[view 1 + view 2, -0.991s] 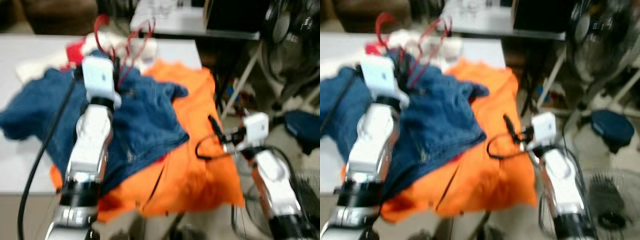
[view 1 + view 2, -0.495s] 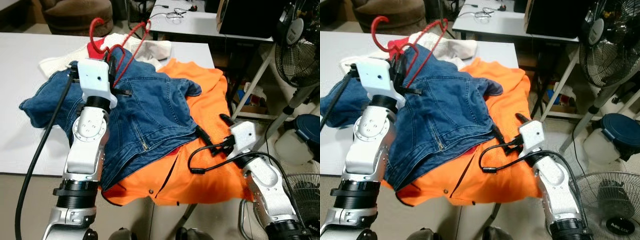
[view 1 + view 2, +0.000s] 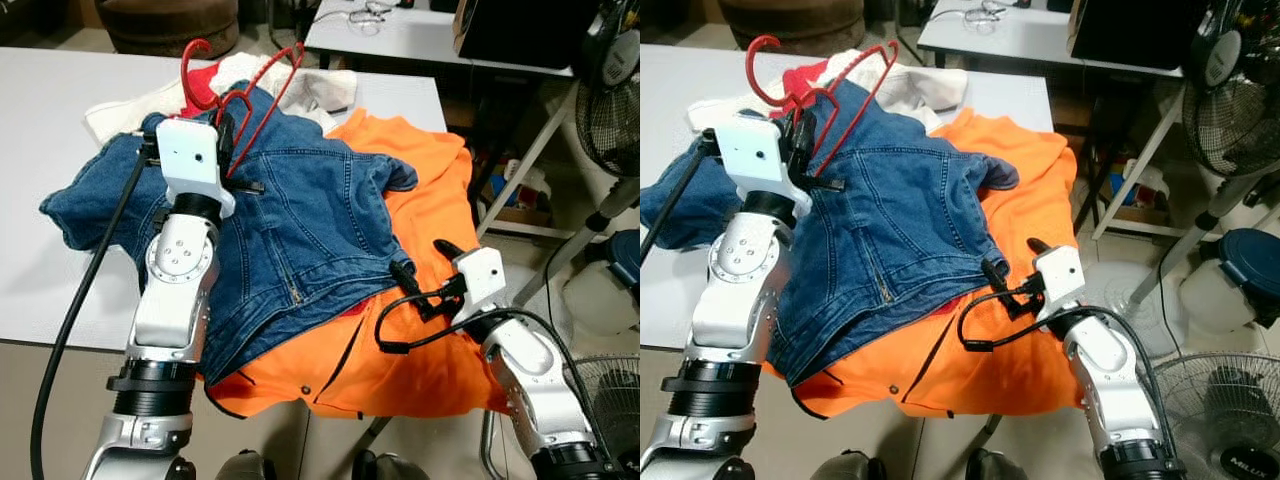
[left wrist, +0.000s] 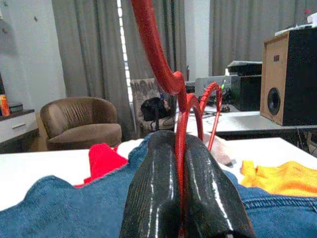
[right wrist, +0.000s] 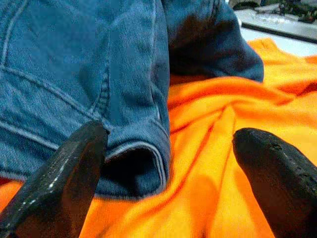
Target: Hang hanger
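A red wire hanger sticks up over the pile of clothes on the table, and my left gripper is shut on it low on its wire. Below lies a blue denim jacket, spread over an orange garment. My right gripper is open at the table's right side. Its fingers straddle the jacket's lower hem just above the orange cloth, holding nothing.
The clothes lie on a white table, with a white cloth and a red cloth behind the jacket. A second table stands beyond. Standing fans and a floor fan are on the right.
The view was blurred a second ago and is sharp now, slightly shifted. My left gripper still holds the hanger, and my right gripper stays by the jacket hem.
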